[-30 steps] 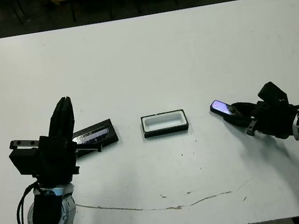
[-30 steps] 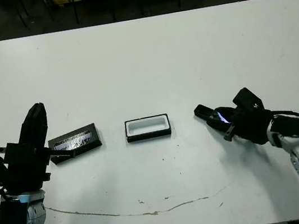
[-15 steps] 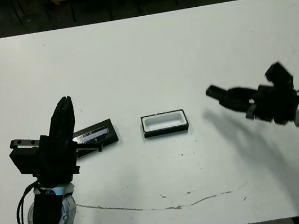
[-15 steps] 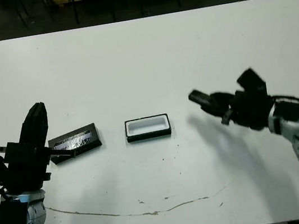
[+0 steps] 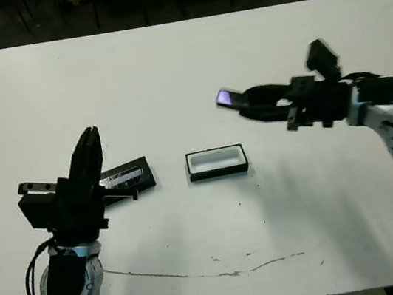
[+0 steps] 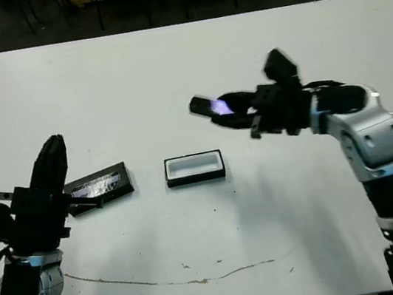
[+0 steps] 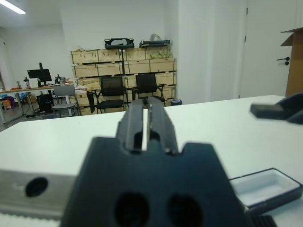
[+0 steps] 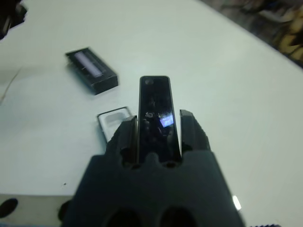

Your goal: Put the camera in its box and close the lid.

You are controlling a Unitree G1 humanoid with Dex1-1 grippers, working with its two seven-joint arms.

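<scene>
- Squeezing the camera (image 8: 155,111) from both sides, the right gripper's (image 5: 261,103) two black fingers (image 8: 191,134) hold it up in the air, past the box (image 5: 217,162) and a bit to its right.
- It is a thin, smooth black bar, and its shiny black end (image 5: 224,98) sticks out in front.
- That box is a small black tray with a soft-looking white inside. It lies open on the flat white desk (image 5: 184,67).
- Left of it lies the lid (image 5: 125,178), flat and black with a shiny silver strip.
- By the lid, the left gripper (image 5: 90,145) points up, its fingers (image 7: 161,118) pressed together with nothing between them.
</scene>
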